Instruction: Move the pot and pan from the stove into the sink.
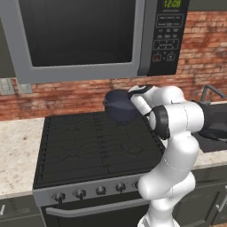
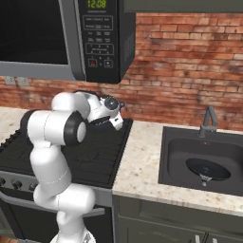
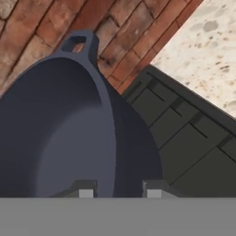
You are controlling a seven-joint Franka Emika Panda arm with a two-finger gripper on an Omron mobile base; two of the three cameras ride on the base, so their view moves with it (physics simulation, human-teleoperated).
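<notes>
- Straddling the pot's [image 3: 60,138] rim, gripper [image 3: 117,191] clamped on that wall, one finger inside, one outside.
- Holding pot lifted above stove [image 1: 93,146] back right corner.
- Pan [image 2: 207,169] lying in sink [image 2: 175,156].

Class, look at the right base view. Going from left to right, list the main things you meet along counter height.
Stove → beige stone counter → sink holding the pan, with the faucet behind it.
</notes>
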